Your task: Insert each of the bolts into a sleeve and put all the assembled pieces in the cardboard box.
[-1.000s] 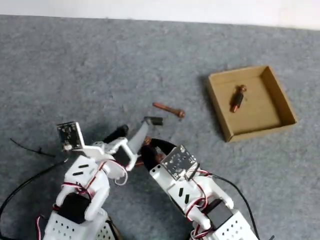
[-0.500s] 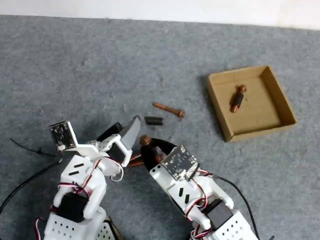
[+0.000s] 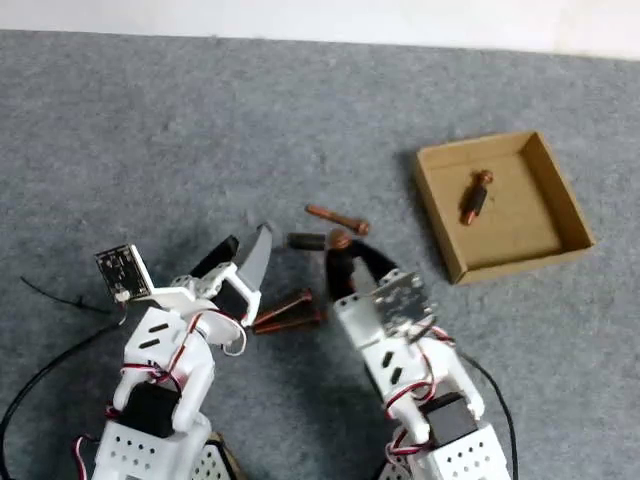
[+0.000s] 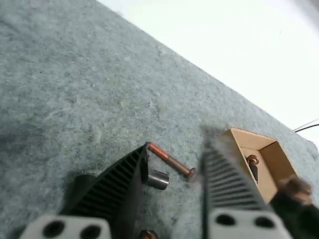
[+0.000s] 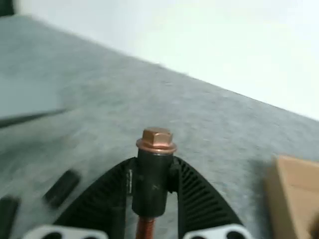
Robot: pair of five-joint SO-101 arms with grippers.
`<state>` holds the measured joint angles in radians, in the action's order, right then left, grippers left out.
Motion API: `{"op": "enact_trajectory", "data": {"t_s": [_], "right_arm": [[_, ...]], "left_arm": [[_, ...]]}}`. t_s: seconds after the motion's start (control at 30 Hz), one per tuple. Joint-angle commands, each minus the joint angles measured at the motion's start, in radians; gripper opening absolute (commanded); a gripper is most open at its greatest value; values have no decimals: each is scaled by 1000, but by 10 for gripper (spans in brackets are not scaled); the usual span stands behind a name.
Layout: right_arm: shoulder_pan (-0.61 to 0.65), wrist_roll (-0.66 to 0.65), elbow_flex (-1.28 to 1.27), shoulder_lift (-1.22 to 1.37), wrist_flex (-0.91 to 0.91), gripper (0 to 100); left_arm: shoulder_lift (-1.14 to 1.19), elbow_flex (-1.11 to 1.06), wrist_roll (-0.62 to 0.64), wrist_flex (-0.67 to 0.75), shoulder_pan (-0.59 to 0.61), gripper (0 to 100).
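Upper left: bare carpet (image 3: pixel 150 120), wide open.
Lower right, below the cardboard box (image 3: pixel 432 205): open floor beside the right gripper (image 3: pixel 345 262) and its sleeved bolt (image 5: pixel 151 179).
Centre: loose bolt (image 3: pixel 337 219) and sleeve (image 3: pixel 307 241) block it.
Between the arms: two bolts (image 3: pixel 287 310).

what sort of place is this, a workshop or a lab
Likely a robotics lab bench: a grey mat with loose bolts, a cardboard box, and the right gripper clamping a sleeved bolt.
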<state>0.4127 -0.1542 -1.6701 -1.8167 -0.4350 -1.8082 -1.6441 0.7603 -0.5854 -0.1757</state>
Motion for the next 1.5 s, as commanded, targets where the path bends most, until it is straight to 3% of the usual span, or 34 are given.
{"op": "enact_trajectory", "data": {"t_s": [0.0,0.27,0.4,0.7,1.03,1.23,1.47], "right_arm": [[-125,80,5,-8,82,6],[-213,92,1,-8,110,6],[-263,98,4,41,166,6],[-498,328,171,550,398,6],[-639,439,352,1164,742,6],[-676,465,473,1368,754,6],[-679,465,493,1412,754,7]], "left_arm": [[-13,7,5,21,8,20],[-12,-5,5,23,7,24],[-12,-47,5,97,7,24],[-10,-53,5,118,7,24],[-10,-53,5,118,2,24],[-10,-53,5,118,2,25],[-10,-53,5,118,1,26]]}}
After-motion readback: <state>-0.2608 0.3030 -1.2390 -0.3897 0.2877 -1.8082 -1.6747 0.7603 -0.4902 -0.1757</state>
